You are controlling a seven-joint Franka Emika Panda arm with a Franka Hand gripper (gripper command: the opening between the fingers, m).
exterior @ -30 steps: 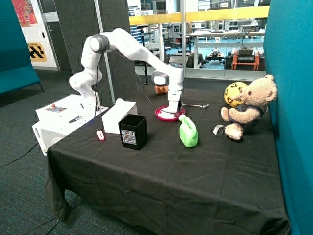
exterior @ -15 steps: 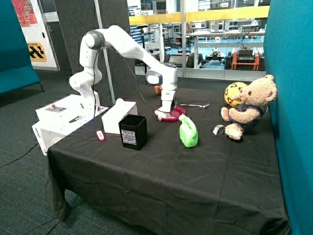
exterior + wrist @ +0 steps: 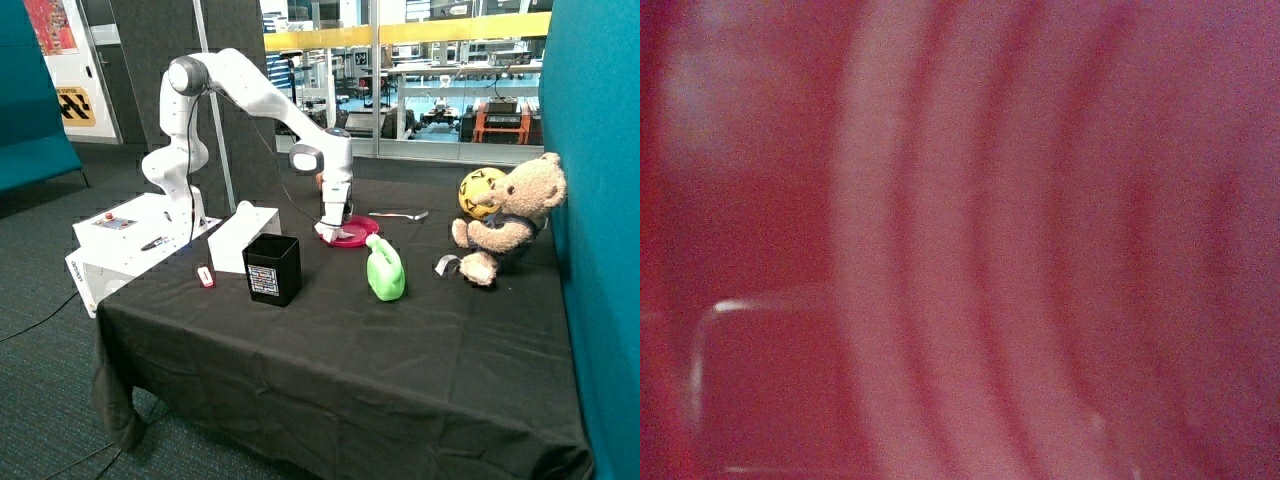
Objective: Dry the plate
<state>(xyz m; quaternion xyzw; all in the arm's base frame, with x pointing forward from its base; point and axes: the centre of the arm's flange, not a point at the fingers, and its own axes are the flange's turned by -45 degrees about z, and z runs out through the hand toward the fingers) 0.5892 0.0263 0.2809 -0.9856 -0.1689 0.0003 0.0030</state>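
The pink-magenta plate (image 3: 355,234) lies flat on the black tablecloth, behind the green container and beside the fork. My gripper (image 3: 330,224) points straight down at the plate's edge on the side of the white box. A small white thing (image 3: 324,231) shows between it and the plate; I cannot tell what it is. The wrist view is filled by the plate's pink surface (image 3: 970,240) with its concentric rings, seen from very close.
A black cup (image 3: 272,268) stands near the table's front, with a small red and white item (image 3: 205,276) beside it. A green container (image 3: 385,270), a fork (image 3: 400,214), a teddy bear (image 3: 505,215) with a yellow ball (image 3: 477,191) and a white box (image 3: 240,237) surround the plate.
My gripper has slid across the plate, from over its middle to its edge on the white box's side. The plate has stayed in place.
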